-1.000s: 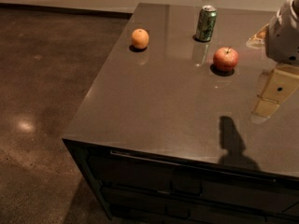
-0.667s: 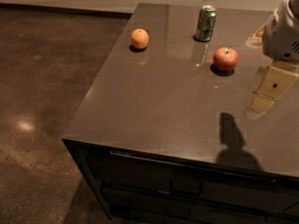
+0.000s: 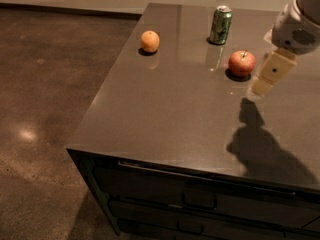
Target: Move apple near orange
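Camera view is showing a job that is barely getting started: the apple [image 3: 242,63] is sitting on the dark table [image 3: 165,109] toward the far right, with its stem up, and nothing is touching it. The orange [image 3: 150,40] is resting near the far left edge, well apart from the apple. A green can [image 3: 220,25] is standing upright between them, a little farther back. So nothing of the move is looking done yet. To my eye the apple is waiting to be grasped, lifted, carried leftward past the can and set down beside the orange. The gripper [image 3: 261,86] is hanging just to the right of the apple, slightly nearer than it, above the tabletop and angling down to the left. Its shadow [image 3: 260,139] is falling on the surface in front. The claw is wide open; it is certainly holding nothing. Compared with a second ago, the gripper is sitting closer to the apple, having shifted left and toward the far side, so the gap beside the fruit is shrinking. The apple, the orange and the can are all staying exactly where they were.
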Robot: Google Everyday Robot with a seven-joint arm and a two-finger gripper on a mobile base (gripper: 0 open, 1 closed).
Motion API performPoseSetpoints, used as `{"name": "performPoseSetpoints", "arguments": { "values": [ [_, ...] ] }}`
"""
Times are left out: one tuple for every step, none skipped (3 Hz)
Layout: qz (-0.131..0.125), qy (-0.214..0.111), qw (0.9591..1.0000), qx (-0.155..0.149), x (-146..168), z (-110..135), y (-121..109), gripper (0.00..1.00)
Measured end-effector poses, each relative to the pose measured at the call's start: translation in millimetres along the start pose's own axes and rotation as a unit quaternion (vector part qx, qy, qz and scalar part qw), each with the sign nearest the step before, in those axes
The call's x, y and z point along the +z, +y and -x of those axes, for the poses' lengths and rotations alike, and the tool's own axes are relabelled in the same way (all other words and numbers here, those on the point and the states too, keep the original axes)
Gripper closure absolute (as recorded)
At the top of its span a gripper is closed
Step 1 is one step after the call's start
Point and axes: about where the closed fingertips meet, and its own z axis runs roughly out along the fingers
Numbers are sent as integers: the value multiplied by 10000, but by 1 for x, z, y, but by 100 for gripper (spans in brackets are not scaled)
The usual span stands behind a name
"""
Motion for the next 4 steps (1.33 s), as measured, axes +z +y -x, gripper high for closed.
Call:
{"name": "performPoseSetpoints", "arguments": {
  "values": [
    [-108,-187,9986,482,26,1,-45,0],
    [-193,-428,9950,877,56,5,-85,0],
    [-115,-613,9892,1327,95,9,-122,0],
    [-22,-687,9852,1573,118,9,-138,0]
  ]
}}
